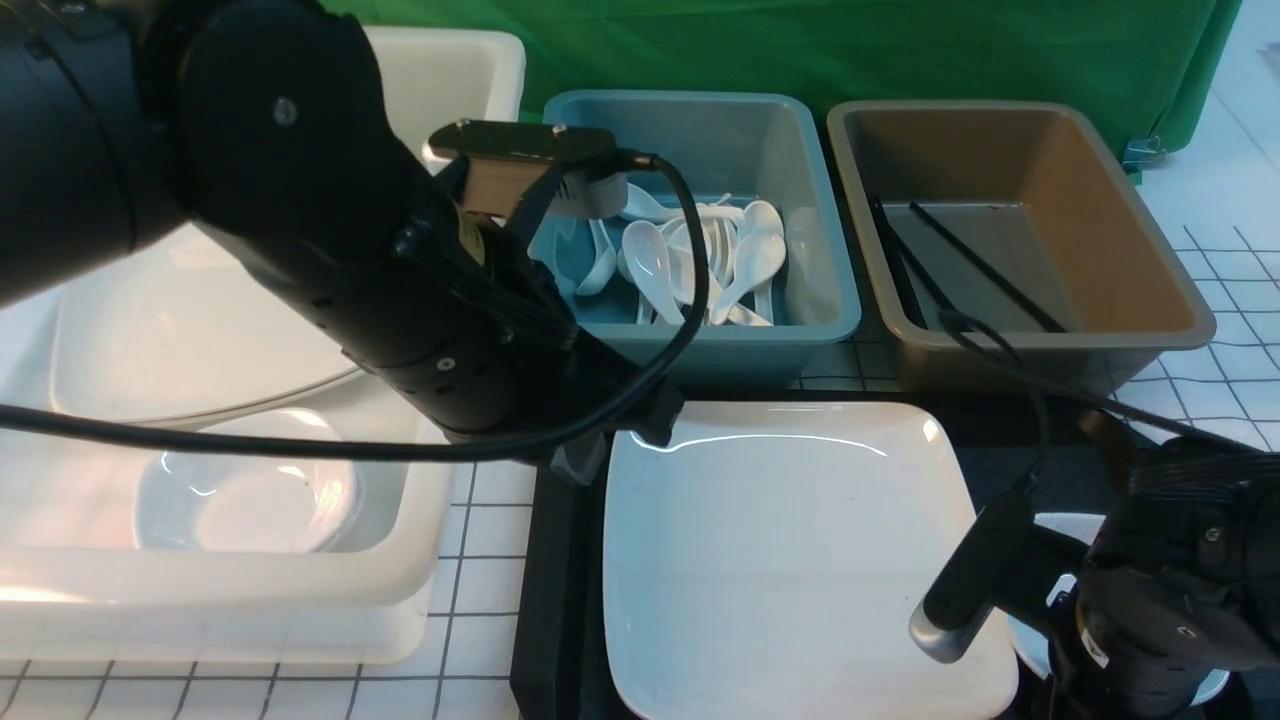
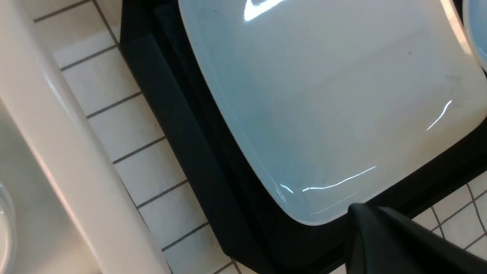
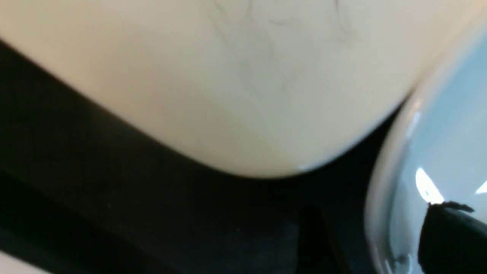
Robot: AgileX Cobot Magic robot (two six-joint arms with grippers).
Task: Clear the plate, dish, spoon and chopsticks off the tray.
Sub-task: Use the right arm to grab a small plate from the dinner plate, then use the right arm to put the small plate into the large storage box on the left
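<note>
the big white plate (image 1: 790, 560) lies flat on the black tray (image 1: 555, 600). the small dish (image 3: 449, 133) sits just beside it on the tray's right side, mostly hidden under the right arm (image 1: 1180, 560). the left claw (image 2: 365, 228) is pressed together with nothing in it, just by the plate's far left corner. the right claw (image 3: 445, 228) is low over the dish, close to the plate's edge. both black fingers of it show, spread apart with the dish's rim between them. behind the tray stand a teal tub (image 1: 815, 250) full of white spoons (image 1: 650, 255) and a brown tub (image 1: 1130, 210) with the black chopsticks (image 1: 985, 265) inside. on the left are white tubs (image 1: 430, 560) holding big plates (image 1: 200, 330) and a bowl (image 1: 250, 500). the thick left arm (image 1: 350, 250) and its black cable (image 1: 300, 447) cross in front of those tubs and hide part of the teal one.
</note>
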